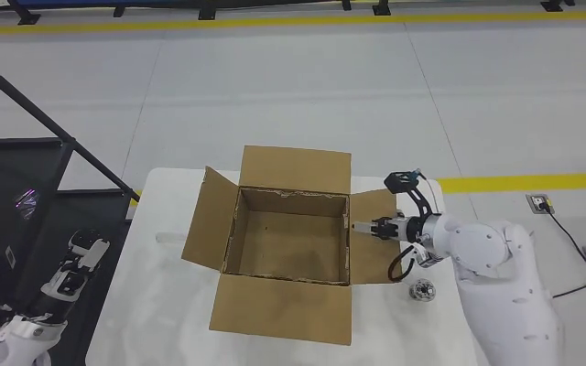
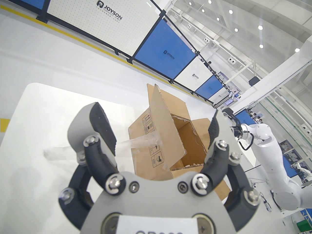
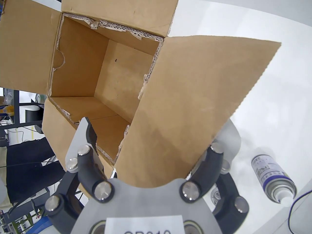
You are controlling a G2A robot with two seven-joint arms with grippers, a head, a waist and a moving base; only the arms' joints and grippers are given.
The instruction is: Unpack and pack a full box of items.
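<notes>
At the box's three o'clock side, my right claw [image 1: 364,226] was released, its jaws straddling the outer edge of the side flap [image 3: 195,86] without pinching it. To work that flap well, I judged, I should bite only its edge and keep the wrist level so the box [image 1: 293,203] would not slide. It sat open and empty mid-table [image 1: 165,311], with a spray can [image 1: 422,292] at its four o'clock. My forearm reached in low from three o'clock. My left claw [image 2: 156,113], also released, hung beyond the nine o'clock edge.
</notes>
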